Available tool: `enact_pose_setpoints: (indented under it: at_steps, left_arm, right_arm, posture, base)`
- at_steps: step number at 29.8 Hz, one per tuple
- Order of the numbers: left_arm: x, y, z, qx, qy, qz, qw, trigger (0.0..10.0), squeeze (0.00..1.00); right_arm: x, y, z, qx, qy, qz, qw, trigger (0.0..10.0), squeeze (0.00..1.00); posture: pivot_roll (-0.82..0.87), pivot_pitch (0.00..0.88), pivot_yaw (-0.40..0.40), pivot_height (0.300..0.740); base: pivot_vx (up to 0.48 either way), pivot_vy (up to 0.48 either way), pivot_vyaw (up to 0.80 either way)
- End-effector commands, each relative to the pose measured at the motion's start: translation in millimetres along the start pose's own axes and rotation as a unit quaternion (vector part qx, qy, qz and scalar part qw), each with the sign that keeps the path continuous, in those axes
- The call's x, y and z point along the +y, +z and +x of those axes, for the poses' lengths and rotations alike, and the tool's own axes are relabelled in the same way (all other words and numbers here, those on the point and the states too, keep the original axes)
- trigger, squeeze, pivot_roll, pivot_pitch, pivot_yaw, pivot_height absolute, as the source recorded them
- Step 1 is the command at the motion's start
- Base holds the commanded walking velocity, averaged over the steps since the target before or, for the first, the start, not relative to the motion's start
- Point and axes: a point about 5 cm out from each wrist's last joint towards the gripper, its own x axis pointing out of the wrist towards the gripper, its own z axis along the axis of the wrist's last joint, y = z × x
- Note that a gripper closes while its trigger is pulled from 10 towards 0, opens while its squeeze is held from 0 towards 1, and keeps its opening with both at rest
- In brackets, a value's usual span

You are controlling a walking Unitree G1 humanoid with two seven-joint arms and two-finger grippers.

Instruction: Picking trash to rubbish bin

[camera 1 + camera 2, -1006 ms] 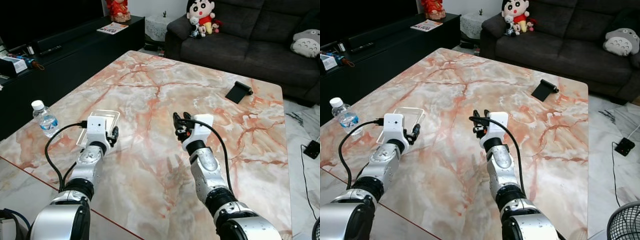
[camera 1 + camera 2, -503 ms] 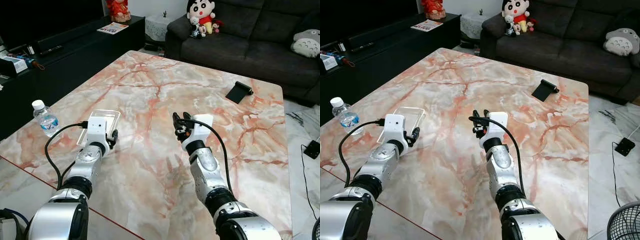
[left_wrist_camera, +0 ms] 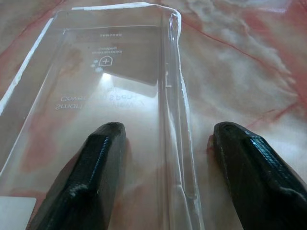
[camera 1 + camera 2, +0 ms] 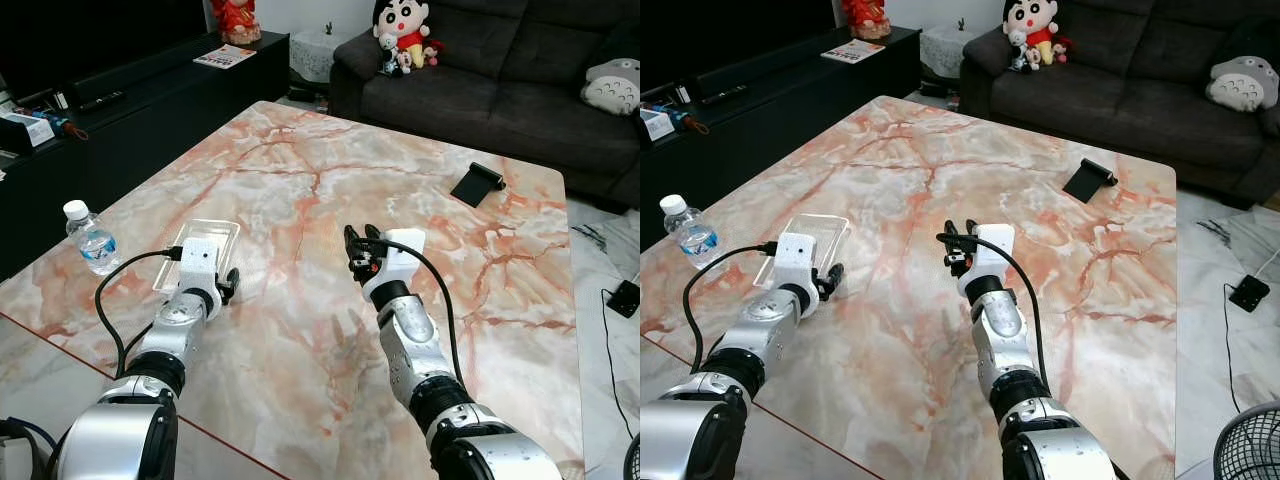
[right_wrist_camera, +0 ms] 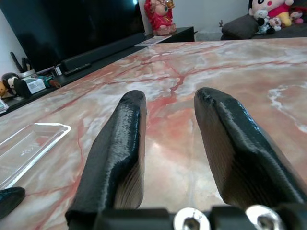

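Observation:
A clear plastic tray (image 4: 212, 236) lies flat on the marble table (image 4: 300, 330) near its left edge. My left gripper (image 4: 228, 286) is low at the tray's near end and open. In the left wrist view the tray (image 3: 110, 81) reaches up to the fingers (image 3: 100, 163): one finger lies over the tray, the other over bare marble, with the tray's rim between them. My right gripper (image 4: 359, 250) hovers open over the table's middle with nothing between its fingers (image 5: 120, 143).
A small water bottle (image 4: 90, 238) stands left of the tray. A black rolled object (image 4: 477, 183) lies at the table's far right. A dark sofa (image 4: 500, 90) with plush toys stands behind, a black TV cabinet (image 4: 130, 110) to the left, a mesh rubbish bin on the floor at right.
My left gripper has sunk a little toward the table at the tray's near end. The right arm has barely moved.

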Motion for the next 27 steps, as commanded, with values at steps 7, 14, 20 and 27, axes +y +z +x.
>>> enact_pose_setpoints:
  at_steps: [7,14,20,27]
  left_arm:
    - [-2.2,-5.5,0.0,0.022,-0.004,0.010,1.000,10.0,0.00]
    - [-6.3,-7.9,-0.2,0.025,-0.015,0.008,1.000,0.0,0.00]
    - [-7.0,-9.0,-0.6,0.025,-0.017,0.008,1.000,0.0,0.00]
    - [-10.4,-8.5,-0.5,0.021,-0.027,0.011,0.999,0.0,0.00]
  right_arm:
    - [0.0,1.2,0.8,0.000,0.003,-0.003,1.000,10.0,0.00]
    - [-1.9,0.9,0.0,0.000,0.001,-0.004,1.000,10.0,0.00]
    - [-2.3,0.4,-0.4,0.001,0.000,-0.004,1.000,10.0,0.00]
    - [-2.8,1.3,0.4,0.001,-0.002,-0.002,1.000,10.0,0.00]
  posture:
    - [0.06,0.000,-0.049,0.740]
    - [0.06,0.000,-0.053,0.740]
    - [0.06,0.000,-0.055,0.740]
    - [0.06,0.006,-0.056,0.740]
  base:
    - [0.000,0.000,0.00]
    - [0.000,0.000,0.00]
    - [0.000,0.000,0.00]
    - [0.000,0.000,0.00]
